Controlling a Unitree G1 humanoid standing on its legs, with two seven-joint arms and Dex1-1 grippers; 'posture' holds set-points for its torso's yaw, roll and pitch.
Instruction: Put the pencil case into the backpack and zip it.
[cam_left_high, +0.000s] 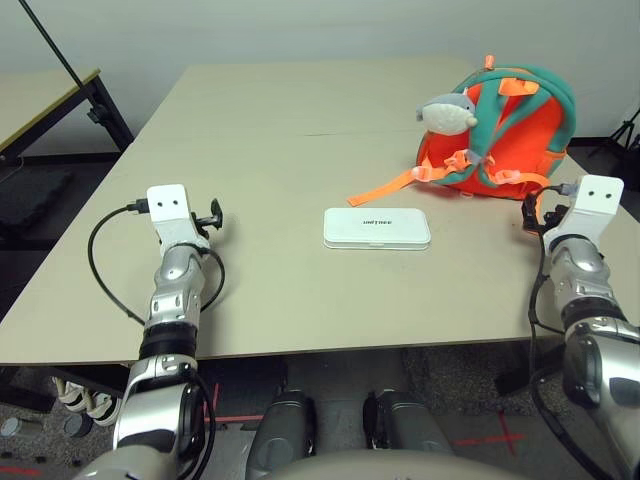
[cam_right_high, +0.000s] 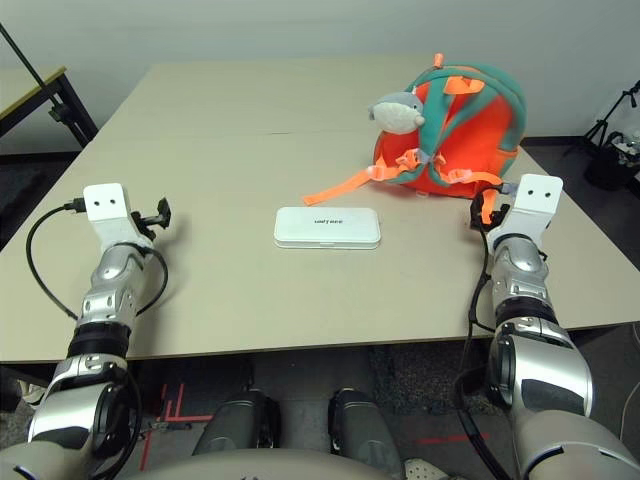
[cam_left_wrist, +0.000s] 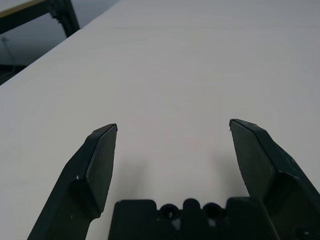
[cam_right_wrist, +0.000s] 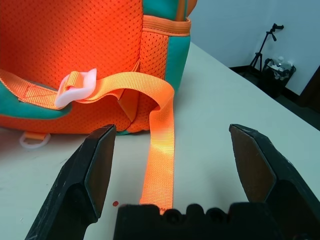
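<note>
The white pencil case lies flat near the middle of the table. The orange backpack with teal straps stands at the back right, straps facing me, a grey plush shark on it. My right gripper is open just in front of the backpack, with an orange webbing strap running between its fingers. My left gripper is open over bare table at the left, well away from the case. Its wrist rests near the left side.
A long orange strap trails from the backpack toward the case. The beige table has a seam across its middle. Another table stands at the far left, and a tripod stand is beyond the right edge.
</note>
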